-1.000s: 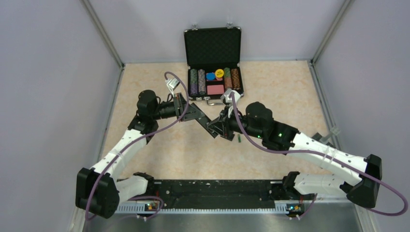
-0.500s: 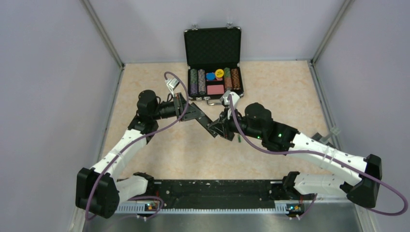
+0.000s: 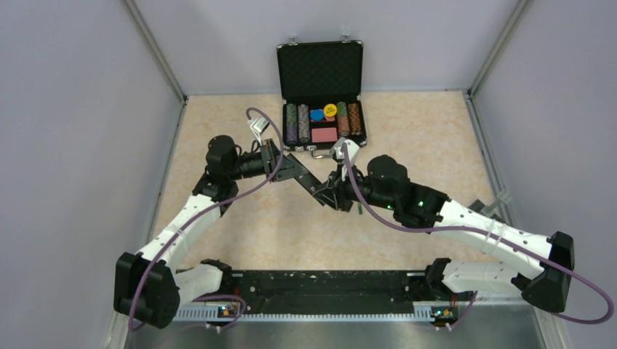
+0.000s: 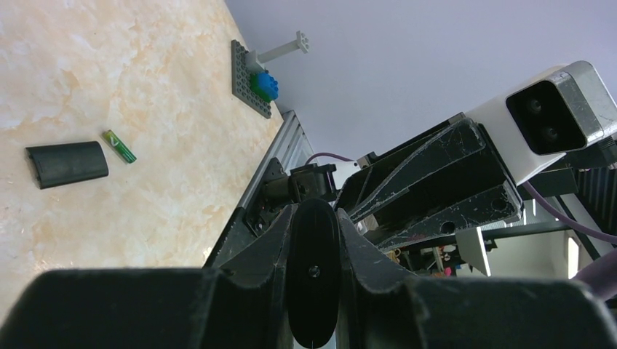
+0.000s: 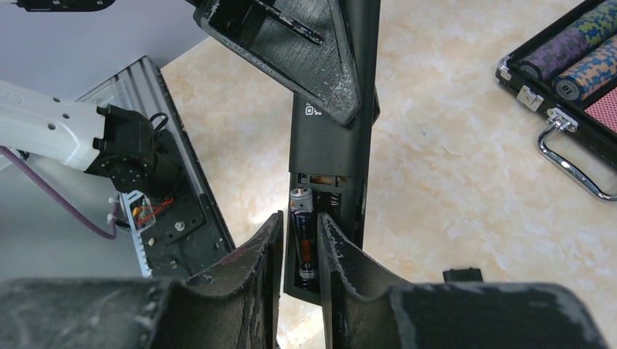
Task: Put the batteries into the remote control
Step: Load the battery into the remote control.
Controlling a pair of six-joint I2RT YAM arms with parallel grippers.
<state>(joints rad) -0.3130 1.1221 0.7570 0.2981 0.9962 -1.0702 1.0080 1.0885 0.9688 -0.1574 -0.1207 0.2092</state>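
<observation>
My left gripper (image 3: 289, 169) is shut on the black remote control (image 3: 313, 184) and holds it above the table; in the left wrist view its end shows as a black oval (image 4: 314, 273) between the fingers. The right wrist view shows the remote's back (image 5: 331, 145) with the battery recess open. One battery (image 5: 303, 240), dark with a silver tip, lies in the left slot. My right gripper (image 5: 300, 218) is slightly open and opening over it. The other battery (image 4: 118, 145), green, lies on the table; it also shows in the top view (image 3: 359, 209).
The small black cover piece (image 4: 67, 163) lies on the table beside the green battery. An open black case of coloured chips (image 3: 320, 94) stands at the back centre. A grey plate with blue bricks (image 4: 251, 83) sits by the right wall.
My right gripper has shifted slightly left and farther along the remote's recess end. The left arm and the remote have hardly moved.
</observation>
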